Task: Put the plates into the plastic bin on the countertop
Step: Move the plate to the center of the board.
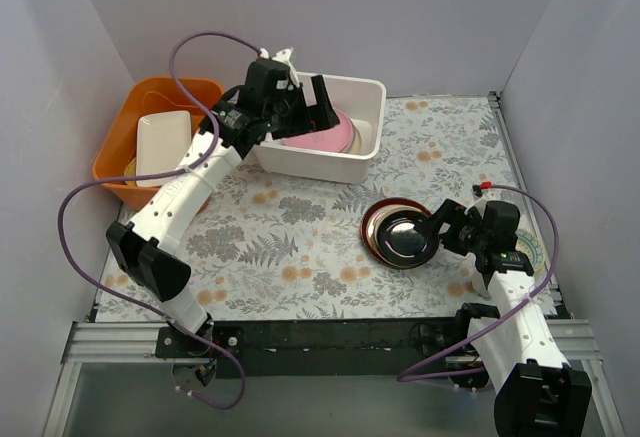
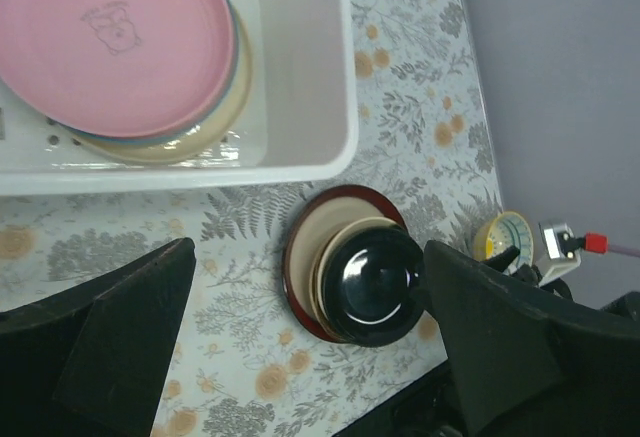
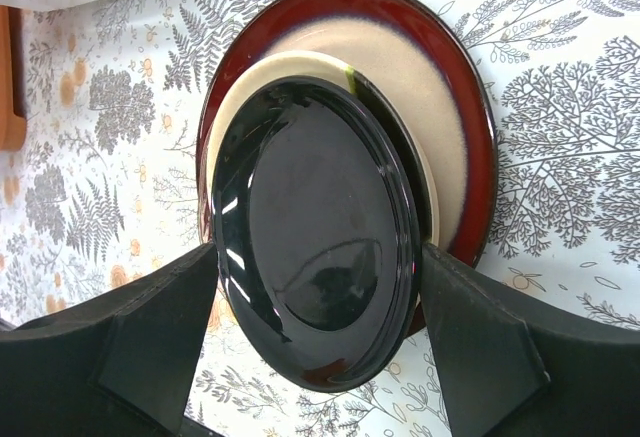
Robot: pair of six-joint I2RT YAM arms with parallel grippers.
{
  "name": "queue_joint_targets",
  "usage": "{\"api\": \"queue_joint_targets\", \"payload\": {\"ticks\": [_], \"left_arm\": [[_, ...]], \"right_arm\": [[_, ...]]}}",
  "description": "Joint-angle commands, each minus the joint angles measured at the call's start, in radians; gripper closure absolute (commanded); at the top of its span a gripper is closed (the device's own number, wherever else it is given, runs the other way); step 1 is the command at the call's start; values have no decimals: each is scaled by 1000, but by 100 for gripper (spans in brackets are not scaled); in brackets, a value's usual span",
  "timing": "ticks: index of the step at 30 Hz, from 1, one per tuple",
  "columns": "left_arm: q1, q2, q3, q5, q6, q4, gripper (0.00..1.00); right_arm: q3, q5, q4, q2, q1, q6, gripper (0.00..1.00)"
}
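Right wrist view: glossy black plate (image 3: 315, 237) tops the stack (image 3: 470, 107) on the bench (image 3: 560, 157) right at the tips of the wide-open right end effector (image 3: 320, 257), and the left end effector (image 1: 305, 107), also released, hovers over the pink plate (image 1: 325, 139) in the plastic bin (image 1: 350, 162).

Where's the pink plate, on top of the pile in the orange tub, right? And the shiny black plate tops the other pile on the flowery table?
Not quite. The pink plate tops the pile in the white bin, not the orange tub; the left wrist view shows it. The shiny black plate does top the other pile on the flowery table.
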Motion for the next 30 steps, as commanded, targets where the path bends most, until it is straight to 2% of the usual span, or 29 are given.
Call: {"api": "queue_joint_targets", "payload": {"ticks": [1, 7, 14, 23, 30], "left_arm": [[-101, -132, -165, -35, -59, 10, 2], [-149, -293, -483, -49, -166, 130, 2], [-218, -333, -635, -49, -211, 167, 2], [-290, -269, -663, -49, -234, 208, 2], [-323, -231, -686, -52, -240, 239, 2]], "right_arm": [[60, 30, -30, -18, -3, -30, 13], [69, 15, -39, -14, -3, -42, 14], [74, 26, -72, 12, -3, -78, 16], [37, 16, -55, 34, -3, -58, 24], [6, 18, -38, 66, -3, -55, 27]]}}
